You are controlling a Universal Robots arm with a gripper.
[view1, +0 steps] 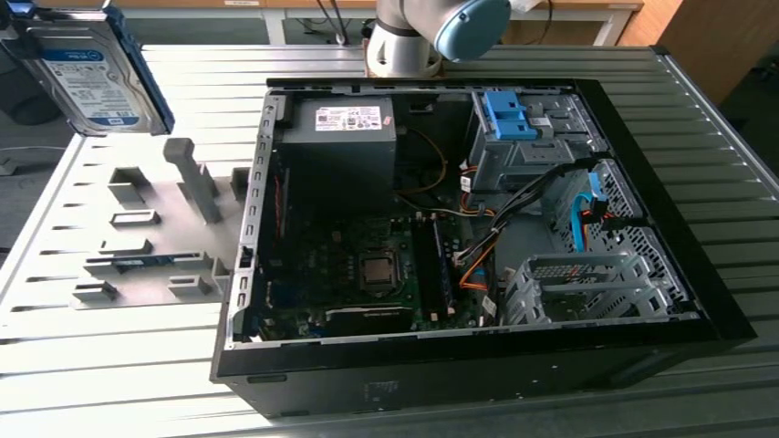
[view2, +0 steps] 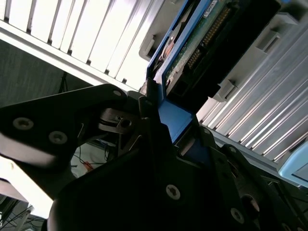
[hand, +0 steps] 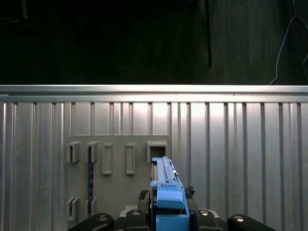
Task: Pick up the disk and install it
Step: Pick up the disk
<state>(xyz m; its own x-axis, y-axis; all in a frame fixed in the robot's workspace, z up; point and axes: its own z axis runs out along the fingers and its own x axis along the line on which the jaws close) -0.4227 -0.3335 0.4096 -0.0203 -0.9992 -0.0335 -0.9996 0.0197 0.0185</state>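
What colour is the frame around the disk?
The plastic frame is blue, clearest in first wrist view.

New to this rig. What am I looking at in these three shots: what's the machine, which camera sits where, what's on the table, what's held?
It is one robot arm with a gripper, working over a ribbed metal table. The exterior view comes from a camera off the arm. Both wrist views come from cameras riding on the arm near the gripper. On the table stands an open computer case. At the exterior view's left lies a grey fixture plate with slots and holders. The gripper is shut on the disk, a silver hard drive in a blue frame, held in the air above the table. The first wrist view looks along the disk's edge onto that plate.
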